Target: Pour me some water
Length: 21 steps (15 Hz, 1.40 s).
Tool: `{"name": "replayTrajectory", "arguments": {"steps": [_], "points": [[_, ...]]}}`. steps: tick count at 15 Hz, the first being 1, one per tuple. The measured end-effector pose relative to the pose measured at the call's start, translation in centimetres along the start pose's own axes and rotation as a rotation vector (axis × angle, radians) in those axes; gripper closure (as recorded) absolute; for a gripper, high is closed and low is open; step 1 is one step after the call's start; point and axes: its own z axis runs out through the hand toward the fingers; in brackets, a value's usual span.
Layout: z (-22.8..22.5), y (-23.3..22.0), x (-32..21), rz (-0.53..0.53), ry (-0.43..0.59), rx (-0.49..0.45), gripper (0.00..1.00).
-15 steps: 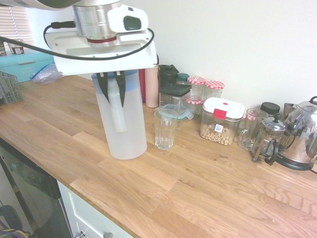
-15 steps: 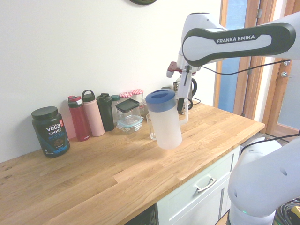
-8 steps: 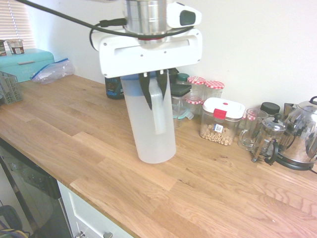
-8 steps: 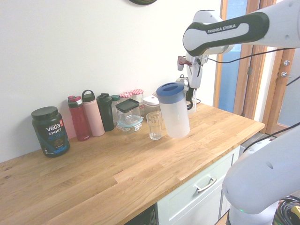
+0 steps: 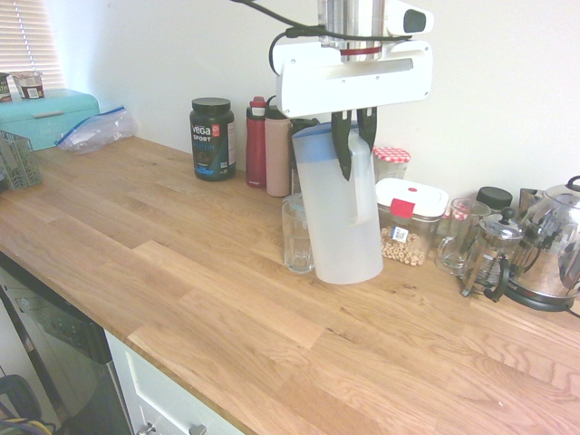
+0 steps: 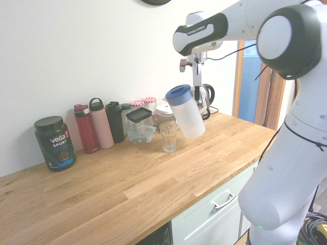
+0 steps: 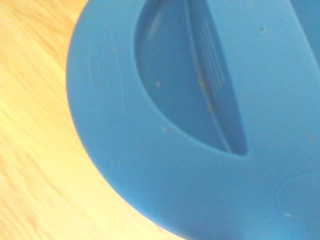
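beside the glass (image 5: 297, 235), claw (image 5: 353, 145) clamps the tilted pitcher's (image 5: 337, 213) handle.

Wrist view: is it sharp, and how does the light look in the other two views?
Wrist view: soft, the blue lid fills it, wood grain smeared. First exterior view: bright, washed out near the window blinds. Second exterior view: even light, the jug is sharp.
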Motion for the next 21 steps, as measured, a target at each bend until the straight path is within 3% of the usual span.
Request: {"name": "replayTrajectory", "arguments": {"steps": [5,9,13,21], "points": [[-1.0,-4.1,1.8,-0.082,-0.089,-0.216,1.00],[1.6,-5.5,1.4,-0.127,-0.161,-0.335,1.00],[4.2,-6.3,0.8,-0.157,-0.211,-0.394,1.00],[5.2,-8.7,1.4,-0.163,-0.210,-0.493,1.00]]}}
